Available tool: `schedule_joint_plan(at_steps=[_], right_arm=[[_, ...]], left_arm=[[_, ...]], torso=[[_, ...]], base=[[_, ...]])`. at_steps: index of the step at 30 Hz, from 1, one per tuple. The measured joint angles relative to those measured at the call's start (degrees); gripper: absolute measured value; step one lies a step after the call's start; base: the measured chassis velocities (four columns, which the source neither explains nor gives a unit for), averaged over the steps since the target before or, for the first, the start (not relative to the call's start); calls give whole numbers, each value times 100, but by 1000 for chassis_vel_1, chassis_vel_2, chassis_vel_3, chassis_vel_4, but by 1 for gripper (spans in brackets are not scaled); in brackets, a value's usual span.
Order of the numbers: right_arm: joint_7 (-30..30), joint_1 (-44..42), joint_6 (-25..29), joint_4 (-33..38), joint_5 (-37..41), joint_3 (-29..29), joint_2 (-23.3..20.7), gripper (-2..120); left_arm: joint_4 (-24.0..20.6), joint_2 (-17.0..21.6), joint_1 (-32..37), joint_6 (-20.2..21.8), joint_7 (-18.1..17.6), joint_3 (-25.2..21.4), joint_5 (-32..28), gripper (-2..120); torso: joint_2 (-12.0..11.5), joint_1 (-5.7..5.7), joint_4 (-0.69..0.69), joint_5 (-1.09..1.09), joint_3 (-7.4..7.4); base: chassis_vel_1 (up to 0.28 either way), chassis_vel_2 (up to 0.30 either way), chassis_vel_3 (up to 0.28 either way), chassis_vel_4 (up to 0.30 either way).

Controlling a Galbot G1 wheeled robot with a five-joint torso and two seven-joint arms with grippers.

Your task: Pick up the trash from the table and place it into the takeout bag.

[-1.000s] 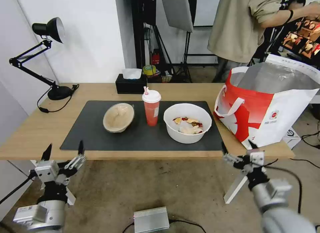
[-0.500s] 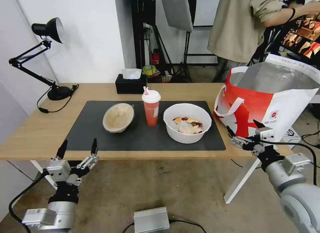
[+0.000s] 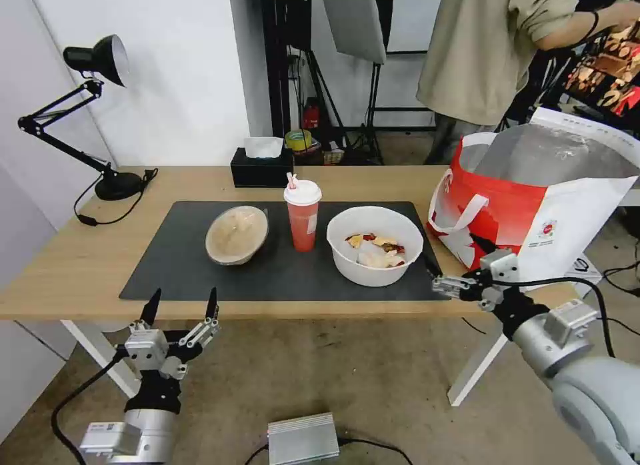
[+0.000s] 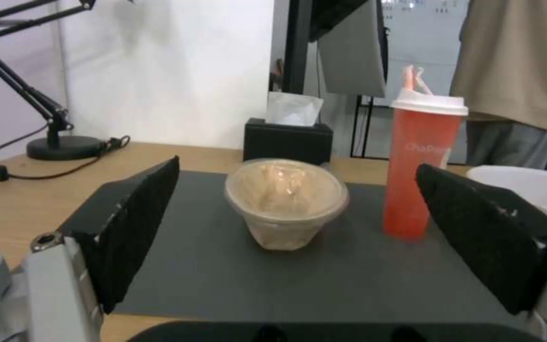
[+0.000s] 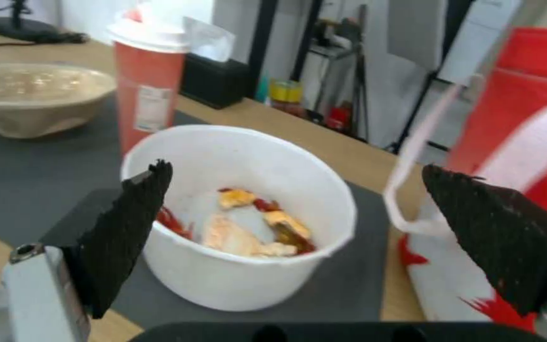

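Your right hand (image 3: pixel 455 262), fingers spread and empty, hovers beside the white bowl (image 3: pixel 375 245); its wrist view reveals scraps (image 5: pixel 248 228) inside. Your left hand (image 3: pixel 181 302), spread and empty, faces the tan bowl (image 4: pixel 286 202).

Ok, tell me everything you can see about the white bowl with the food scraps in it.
The white bowl is wide, round and looks like thin plastic, with no lid. It stands upright on the black mat, near the mat's right end, between the red cup and the takeout bag. Inside lie red, yellow and pale food scraps, covering only the bottom. Nothing grips it; the open right end effector hovers just to its right, apart from it.
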Motion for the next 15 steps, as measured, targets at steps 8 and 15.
schedule_joint_plan(at_steps=[8, 15], right_arm=[[-155, 547, 0, -128, 204, -324, -533, 100], [-243, 1069, -1, -266, 449, -656, -858, 100]], left_arm=[[93, -185, 55, -141, 98, 128, 172, 100], [121, -374, 125, -244, 242, 155, 255, 100]], torso=[[0, 0, 1, 0, 0], [0, 0, 1, -1, 0]], base=[[0, 0, 0, 0], [0, 0, 0, 0]])
